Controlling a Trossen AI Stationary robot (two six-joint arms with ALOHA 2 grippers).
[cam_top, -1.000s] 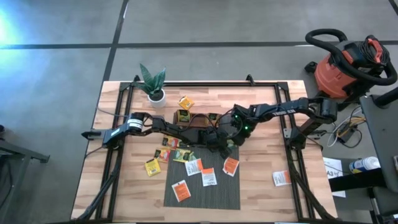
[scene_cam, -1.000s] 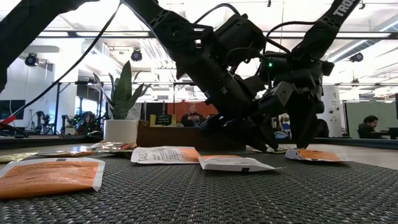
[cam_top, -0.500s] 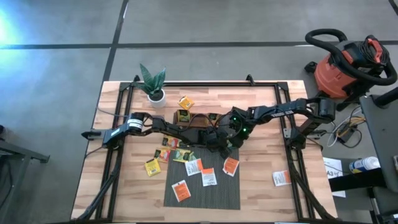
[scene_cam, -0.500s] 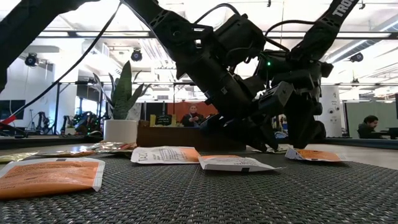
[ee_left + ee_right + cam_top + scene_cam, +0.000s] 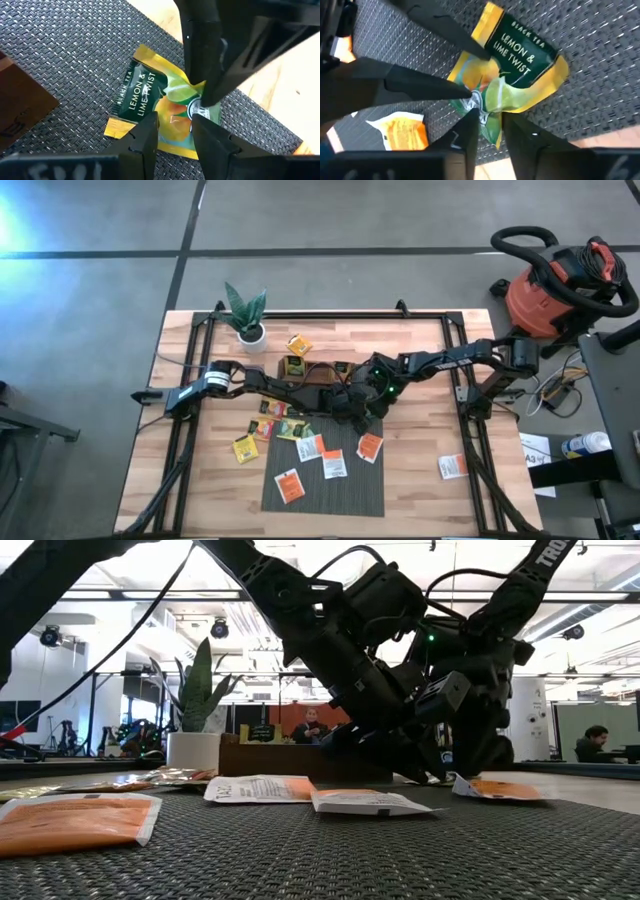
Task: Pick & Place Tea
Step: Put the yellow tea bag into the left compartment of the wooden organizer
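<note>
A wooden table [image 5: 420, 490] seen from above, with a grey mat [image 5: 322, 490] at its near middle and two dark arms meeting over the mat's far edge. Both grippers work one yellow-green sachet [image 5: 155, 107], labelled lemon and lime, which lies on the mat at that edge. The right gripper [image 5: 485, 122] has its fingers pinched narrowly on a crumpled corner of the sachet, apparently lifting that corner. The left gripper [image 5: 175, 132] sits low over the same sachet with its fingers set narrowly apart on either side of it; whether they actually press it I cannot tell. From table height the two grippers crowd together just behind the orange-and-white sachets [image 5: 262, 788] on the mat. Four such orange-and-white sachets [image 5: 332, 463] lie flat on the mat. Off the mat, more tea is spread on the wood: yellow and green sachets [image 5: 262, 428] just left of the mat, others [image 5: 296, 356] beside a brown tray [image 5: 315, 385] near the potted plant [image 5: 247, 318], and one orange sachet [image 5: 453, 467] far to the right. Judging by this, the task seems partly done: several sachets are on the mat, one is in hand, and a good number remain scattered.
</note>
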